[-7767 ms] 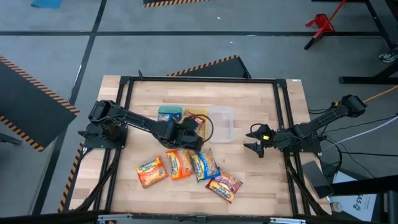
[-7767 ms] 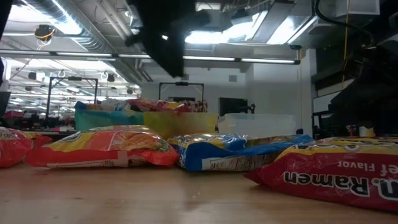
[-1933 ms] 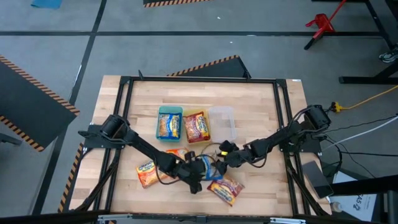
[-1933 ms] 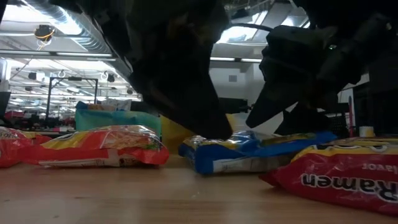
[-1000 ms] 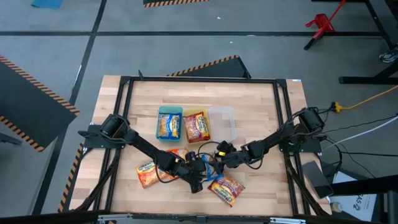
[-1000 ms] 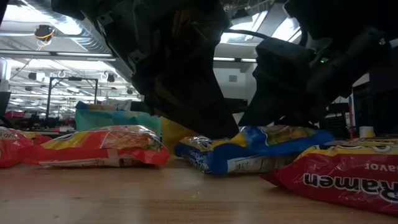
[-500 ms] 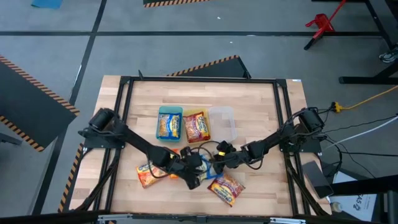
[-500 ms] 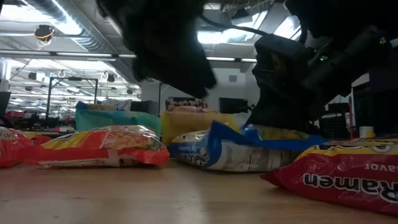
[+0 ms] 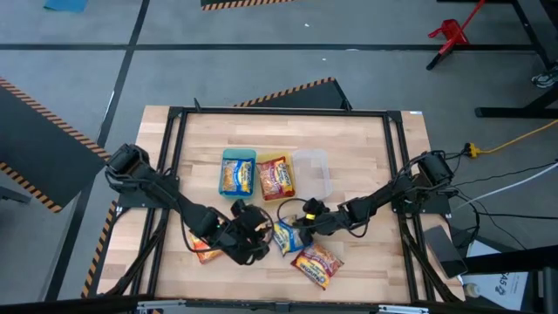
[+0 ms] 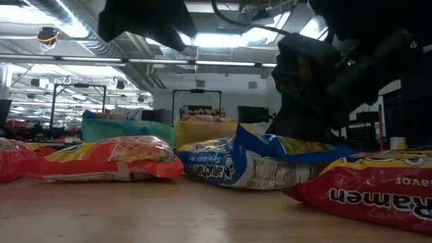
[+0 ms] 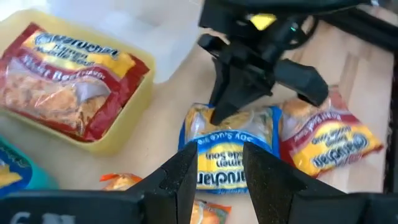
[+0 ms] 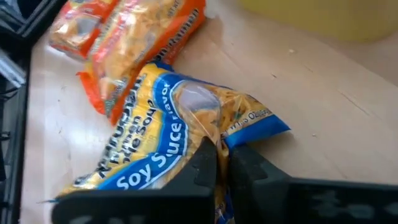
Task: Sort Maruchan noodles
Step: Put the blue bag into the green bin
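A blue-yellow Maruchan packet (image 9: 285, 236) lies on the wood at mid-table. My right gripper (image 9: 299, 228) is shut on its side nearest the table's right edge. My left gripper (image 9: 255, 241) hovers open above the table just left of that packet, nothing between its fingers (image 11: 186, 177). A red packet (image 9: 316, 264) lies nearer the front edge. Orange packets (image 9: 205, 249) lie partly hidden under my left arm. One packet rests in the green tray (image 9: 237, 173), a red one in the yellow tray (image 9: 275, 177). My right gripper pinches the blue-yellow packet's uncrimped side between its two fingers (image 12: 204, 163). They slant down at it from the table's right side. The wrapper bunches up at the fingers, and the rest of the packet (image 10: 250, 165) lies on the table.
A clear tray (image 9: 312, 173) stands right of the yellow one. A black frame rail (image 9: 394, 174) runs along the table's edges. Bare wood (image 9: 366, 157) lies at the far right and along the far edge.
My right gripper has moved in toward mid-table and shut on the blue-yellow packet's side. My left gripper has lifted off that packet and drawn up and back toward the table's left, rolling as it went. The packet's side toward the low camera has tipped up.
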Robot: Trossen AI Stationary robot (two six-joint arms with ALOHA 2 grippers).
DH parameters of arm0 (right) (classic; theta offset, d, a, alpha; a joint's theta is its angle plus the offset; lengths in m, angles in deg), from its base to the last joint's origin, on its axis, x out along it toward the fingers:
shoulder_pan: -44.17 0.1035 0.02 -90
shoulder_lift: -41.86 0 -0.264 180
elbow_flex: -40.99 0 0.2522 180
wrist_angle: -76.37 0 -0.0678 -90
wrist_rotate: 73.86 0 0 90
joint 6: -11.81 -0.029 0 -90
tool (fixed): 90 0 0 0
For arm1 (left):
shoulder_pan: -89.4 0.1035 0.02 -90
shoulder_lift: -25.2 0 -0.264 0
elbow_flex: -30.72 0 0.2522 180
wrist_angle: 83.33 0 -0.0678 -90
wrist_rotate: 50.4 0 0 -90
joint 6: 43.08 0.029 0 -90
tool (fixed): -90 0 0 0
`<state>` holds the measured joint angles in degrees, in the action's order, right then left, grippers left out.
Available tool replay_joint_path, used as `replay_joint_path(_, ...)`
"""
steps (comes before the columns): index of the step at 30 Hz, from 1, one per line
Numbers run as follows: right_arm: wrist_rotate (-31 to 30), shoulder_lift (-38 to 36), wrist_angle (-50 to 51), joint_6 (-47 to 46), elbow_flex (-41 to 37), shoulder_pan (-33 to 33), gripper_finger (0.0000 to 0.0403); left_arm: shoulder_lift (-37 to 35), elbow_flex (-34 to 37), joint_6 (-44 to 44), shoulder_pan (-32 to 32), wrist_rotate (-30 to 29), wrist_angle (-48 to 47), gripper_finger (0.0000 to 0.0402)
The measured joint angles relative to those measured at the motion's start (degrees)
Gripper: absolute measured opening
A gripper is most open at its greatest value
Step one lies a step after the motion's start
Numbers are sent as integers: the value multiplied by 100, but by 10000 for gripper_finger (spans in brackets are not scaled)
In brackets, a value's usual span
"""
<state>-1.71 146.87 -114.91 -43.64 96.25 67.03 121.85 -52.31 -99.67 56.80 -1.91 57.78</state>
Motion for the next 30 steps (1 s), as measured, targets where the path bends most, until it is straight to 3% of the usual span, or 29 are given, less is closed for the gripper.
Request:
replay_joint_path(6,-199,-433,-26,374,-2,2,3,2,0,-635,-242,-276,81,133)
replay_joint_path(15,-616,-1123,4,997,4,2,2,-47,93,-761,-403,-278,512,159)
replay_joint_path(24,-1325,-1616,275,1571,9,0,2,-47,1194,-1170,-430,-250,3094,196)
replay_joint_path(27,-1553,-1766,300,1808,9,0,1,-42,1745,-1653,-536,-607,3930,202)
replay_joint_path(30,-1614,-1878,265,2002,9,0,1,-42,2255,-1969,-691,-1372,4612,205)
